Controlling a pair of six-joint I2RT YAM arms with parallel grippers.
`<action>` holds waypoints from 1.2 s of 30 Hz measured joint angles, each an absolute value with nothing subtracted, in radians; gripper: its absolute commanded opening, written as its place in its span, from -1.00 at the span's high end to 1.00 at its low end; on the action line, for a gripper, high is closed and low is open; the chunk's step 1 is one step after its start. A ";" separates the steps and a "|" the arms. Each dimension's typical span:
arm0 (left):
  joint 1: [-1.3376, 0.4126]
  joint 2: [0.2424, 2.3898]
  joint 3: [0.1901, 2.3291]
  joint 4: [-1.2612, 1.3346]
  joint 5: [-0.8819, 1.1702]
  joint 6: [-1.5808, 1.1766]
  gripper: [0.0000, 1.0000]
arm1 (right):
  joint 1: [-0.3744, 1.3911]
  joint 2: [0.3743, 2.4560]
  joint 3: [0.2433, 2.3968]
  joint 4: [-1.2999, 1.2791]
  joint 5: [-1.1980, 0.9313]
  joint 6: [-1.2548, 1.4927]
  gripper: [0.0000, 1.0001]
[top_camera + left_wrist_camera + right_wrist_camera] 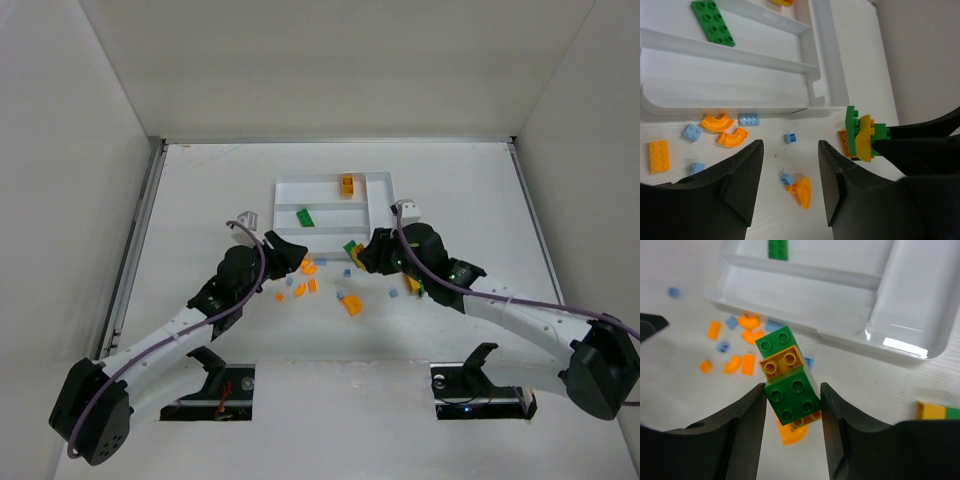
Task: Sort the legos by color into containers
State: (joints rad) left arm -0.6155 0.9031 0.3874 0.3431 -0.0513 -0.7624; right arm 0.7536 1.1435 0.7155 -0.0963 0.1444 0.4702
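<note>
Right gripper (792, 402) clamps the green-yellow lego stack (785, 357) by its flat sides; it is probably light, stiff and slippery. Left gripper (790, 150) is open, empty.

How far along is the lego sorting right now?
Early. Done: one green plate and one orange brick lie in separate slots of the tray. In hand: the right pincer grips a green-and-yellow stack; the left pincer is open, empty. Left: orange and blue pieces scattered on the table before the tray.

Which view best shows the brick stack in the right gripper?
Right wrist: the brick stack sits central in the right gripper, studs visible. Left wrist shows it side-on; top view, only a small green-and-yellow piece.
</note>
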 measured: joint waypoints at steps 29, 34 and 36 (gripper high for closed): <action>-0.666 1.073 0.268 1.029 -0.065 -1.006 -0.40 | 0.629 1.444 0.507 0.926 -0.266 1.519 0.65; -0.660 1.127 0.270 1.069 -0.066 -1.016 -0.35 | 0.645 1.544 0.506 1.071 -0.278 1.607 0.65; -0.658 1.139 0.270 1.083 -0.067 -1.020 -0.34 | 0.654 1.587 0.506 1.122 -0.284 1.637 0.65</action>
State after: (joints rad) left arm -0.6579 1.1389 0.2699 1.0832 -0.0673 -1.0203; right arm 0.6540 1.5871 0.5064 1.1217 -0.2840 1.6375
